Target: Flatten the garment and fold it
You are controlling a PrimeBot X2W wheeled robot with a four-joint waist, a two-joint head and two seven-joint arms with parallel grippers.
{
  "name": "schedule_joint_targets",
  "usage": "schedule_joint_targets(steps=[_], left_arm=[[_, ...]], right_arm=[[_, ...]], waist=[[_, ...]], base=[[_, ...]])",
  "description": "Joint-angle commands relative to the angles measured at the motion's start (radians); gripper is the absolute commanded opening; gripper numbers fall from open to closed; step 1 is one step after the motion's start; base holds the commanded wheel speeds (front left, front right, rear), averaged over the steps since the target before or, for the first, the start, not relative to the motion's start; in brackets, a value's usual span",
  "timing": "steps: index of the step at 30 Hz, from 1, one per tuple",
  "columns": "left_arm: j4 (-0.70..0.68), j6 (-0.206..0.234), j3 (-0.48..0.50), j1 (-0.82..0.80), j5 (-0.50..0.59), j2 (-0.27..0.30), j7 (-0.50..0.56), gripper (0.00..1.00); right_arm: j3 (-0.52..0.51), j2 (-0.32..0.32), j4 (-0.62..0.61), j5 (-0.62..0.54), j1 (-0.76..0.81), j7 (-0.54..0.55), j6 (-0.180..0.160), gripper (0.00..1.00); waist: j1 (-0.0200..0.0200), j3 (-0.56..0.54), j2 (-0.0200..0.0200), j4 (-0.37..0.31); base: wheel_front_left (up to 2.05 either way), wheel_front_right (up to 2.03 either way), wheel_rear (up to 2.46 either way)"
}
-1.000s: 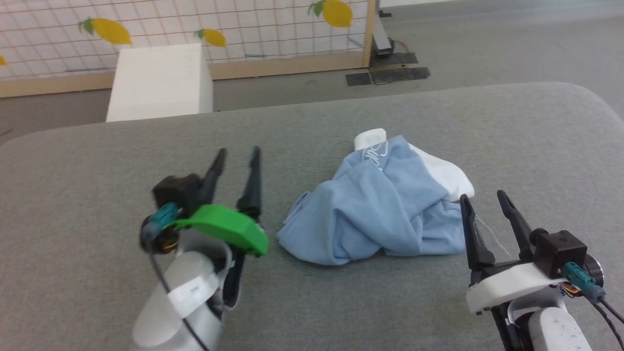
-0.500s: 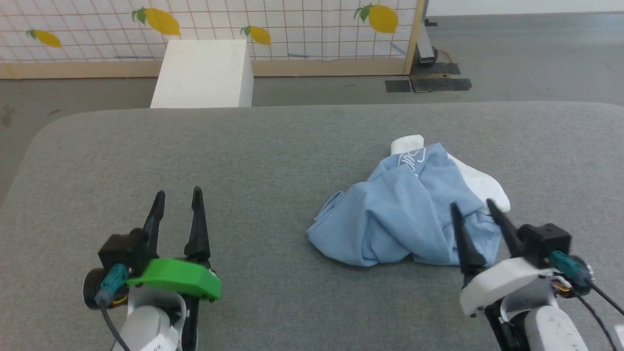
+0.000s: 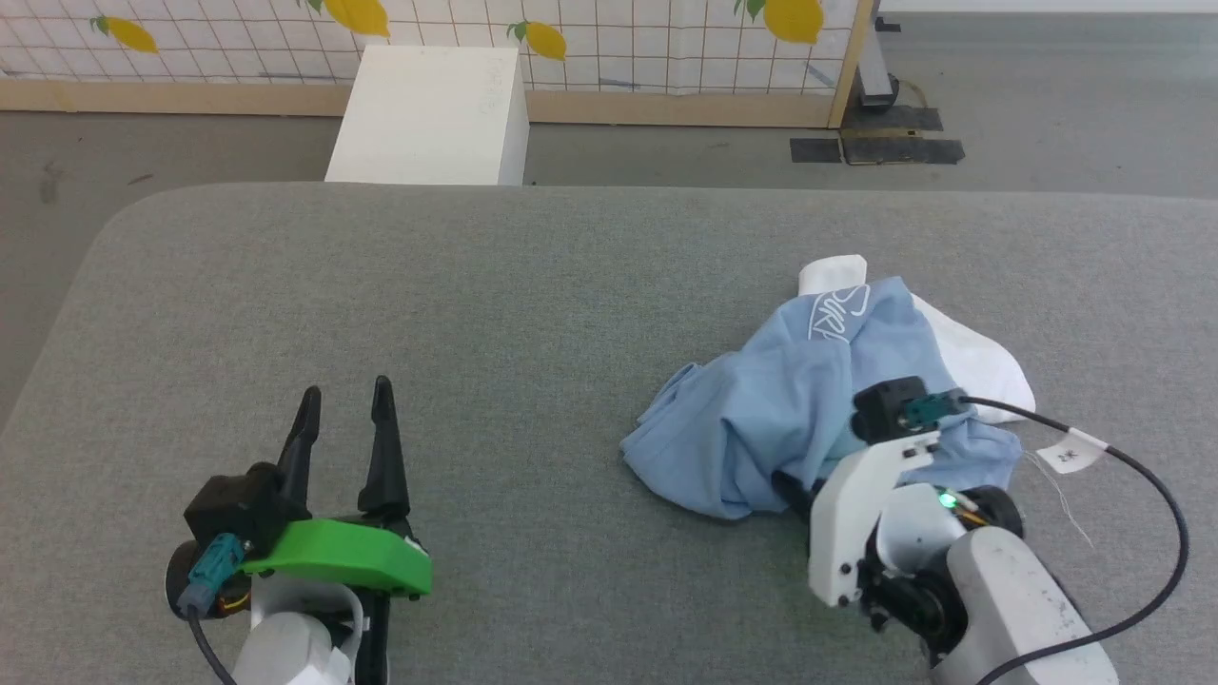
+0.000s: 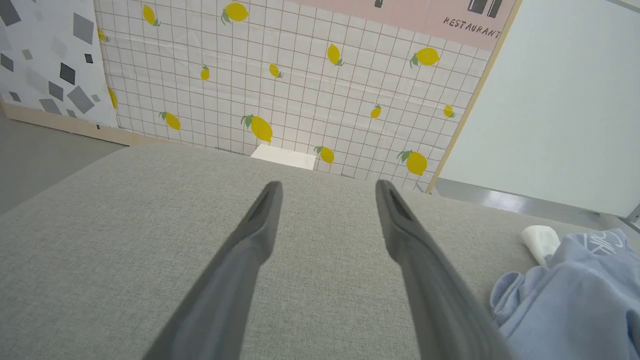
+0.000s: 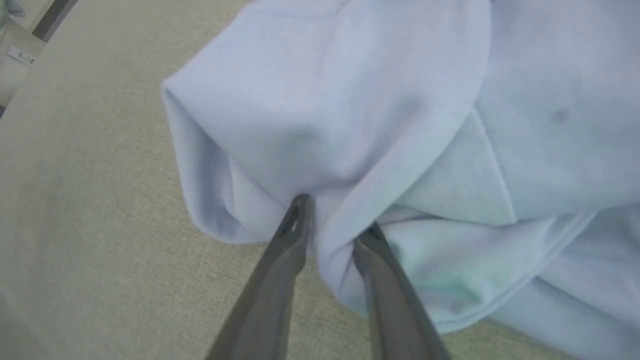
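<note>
Grey bench: soft, limp shirt crumpled near the right edge. Right tool pinches a fold; left tool stands apart. Hem corners would likely hold better.

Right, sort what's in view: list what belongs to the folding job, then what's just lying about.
Job in hand:
- light blue polo shirt, crumpled
- right gripper, fingers pinching a fold of it
- left gripper, open
- grey padded table

Lying about:
- white box
- lemon-patterned wall panel
</note>
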Motion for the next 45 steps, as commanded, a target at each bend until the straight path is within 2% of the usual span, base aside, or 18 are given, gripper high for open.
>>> schedule_joint_targets(steps=[1,5,8,10,12,15,16,17,18,21,24,26,30,35,41,45], left_arm=[[0.003,-0.007,0.007,0.018,0.002,-0.005,-0.004,1.00],[0.005,-0.014,0.017,0.026,0.002,-0.009,-0.004,1.00],[0.008,-0.016,0.023,0.034,0.005,-0.011,-0.004,1.00],[0.011,-0.018,0.028,0.036,0.006,-0.011,-0.004,1.00],[0.014,-0.021,0.032,0.037,0.004,-0.012,-0.004,1.00],[0.020,-0.026,0.032,0.035,0.004,-0.012,-0.004,1.00],[0.023,-0.028,0.030,0.034,0.005,-0.012,-0.004,1.00],[0.026,-0.029,0.028,0.033,0.005,-0.013,-0.004,1.00],[0.028,-0.030,0.026,0.032,0.005,-0.013,-0.004,1.00],[0.032,-0.029,0.018,0.032,-0.001,-0.013,-0.004,1.00],[0.034,-0.026,0.012,0.033,-0.007,-0.013,-0.004,1.00],[0.034,-0.024,0.008,0.032,-0.008,-0.013,-0.004,1.00],[0.032,-0.025,-0.004,0.022,-0.009,-0.013,-0.004,1.00],[0.027,-0.027,-0.018,0.004,-0.010,-0.013,-0.004,1.00],[0.028,-0.021,-0.033,-0.015,-0.019,-0.013,-0.004,1.00],[0.030,-0.019,-0.039,-0.024,-0.024,-0.013,-0.004,1.00]], right_arm=[[0.031,-0.007,-0.023,0.051,0.017,0.027,-0.001,0.00],[0.141,-0.077,-0.153,0.208,0.109,0.142,-0.001,0.00],[0.192,-0.180,-0.261,0.272,0.206,0.263,-0.001,0.00],[0.174,-0.233,-0.301,0.272,0.277,0.345,-0.001,0.00],[0.128,-0.258,-0.329,0.252,0.345,0.419,-0.001,0.00],[0.034,-0.249,-0.368,0.191,0.423,0.476,-0.001,0.00],[0.001,-0.237,-0.390,0.160,0.445,0.474,-0.001,0.15],[-0.024,-0.223,-0.408,0.138,0.459,0.462,-0.001,0.89],[-0.053,-0.200,-0.433,0.119,0.473,0.436,-0.001,1.00],[-0.130,-0.120,-0.493,0.083,0.480,0.301,-0.001,1.00],[-0.209,-0.046,-0.530,0.030,0.438,0.091,-0.001,1.00],[-0.233,-0.025,-0.519,-0.024,0.396,-0.015,-0.001,1.00],[-0.258,-0.004,-0.441,-0.117,0.276,-0.143,-0.001,1.00],[-0.280,0.002,-0.250,-0.170,0.090,-0.173,-0.001,1.00],[-0.271,0.002,0.005,-0.165,-0.094,-0.122,-0.001,1.00],[-0.283,0.002,0.152,-0.202,-0.167,-0.076,-0.001,1.00]], waist=[[0.0000,-0.002,0.0000,0.001],[0.0000,-0.011,0.0000,-0.005],[0.0000,-0.018,0.0000,-0.020],[0.0000,-0.022,0.0000,-0.031],[0.0000,-0.023,0.0000,-0.042],[0.0000,-0.025,0.0000,-0.055],[0.0000,-0.025,0.0000,-0.057],[0.0000,-0.026,0.0000,-0.059],[0.0000,-0.027,0.0000,-0.061],[0.0000,-0.032,0.0000,-0.064],[0.0000,-0.036,0.0000,-0.065],[0.0000,-0.036,0.0000,-0.063],[0.0000,-0.026,0.0000,-0.049],[0.0000,0.003,0.0000,-0.019],[0.0000,0.040,0.0000,0.018],[0.0000,0.054,0.0000,0.037]], base=[[0.00,0.00,0.00],[0.00,0.00,0.00],[0.00,0.00,0.00],[0.00,0.00,0.00],[0.00,0.00,0.00],[0.00,0.00,0.00],[0.00,0.00,0.00],[0.00,0.00,0.00],[0.00,0.00,0.00],[0.00,0.00,0.00],[0.00,0.00,0.00],[0.00,0.00,0.00],[0.00,0.00,0.00],[0.00,0.00,0.00],[0.00,0.00,0.00],[0.00,0.00,0.00]])
